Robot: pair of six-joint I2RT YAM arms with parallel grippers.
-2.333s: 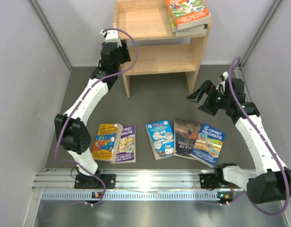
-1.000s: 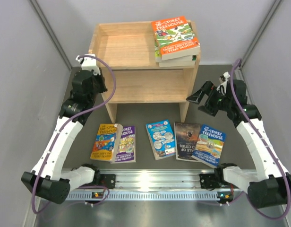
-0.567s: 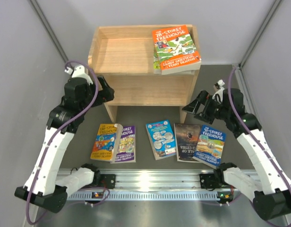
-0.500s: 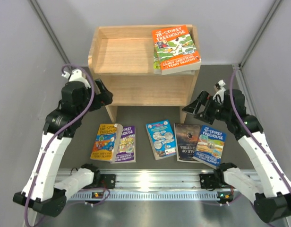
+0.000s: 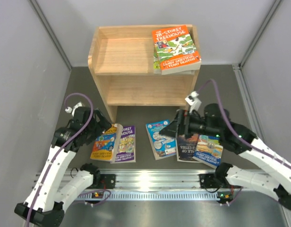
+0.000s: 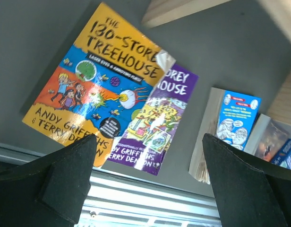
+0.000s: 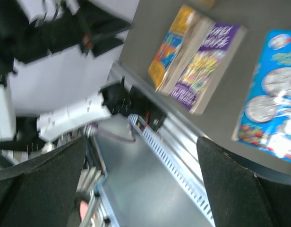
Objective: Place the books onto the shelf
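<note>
The shelf (image 5: 122,52) stands at the far side of the dark surface (image 5: 145,101); a stack of books (image 5: 176,45) lies flat on the right end of its top tier, an orange-and-green cover uppermost; the lower tier holds no book that can be seen.

Five books lie flat in a row on the surface near the arms' bases: the orange book (image 5: 103,142) and the purple book (image 5: 127,144) overlap at the left; the light blue book (image 5: 160,139) is in the middle; the dark book (image 5: 185,149) and the blue Treehouse book (image 5: 209,152) are at the right, partly under the right arm (image 5: 230,135).

The left jaws stand wide and hold nothing, above the far edge of the orange book; in the wrist view the orange and purple covers lie between the two dark fingers (image 6: 70,175), below them and not touched.

The right jaws are also spread wide and empty, above the light blue book; its wrist view is blurred.
</note>
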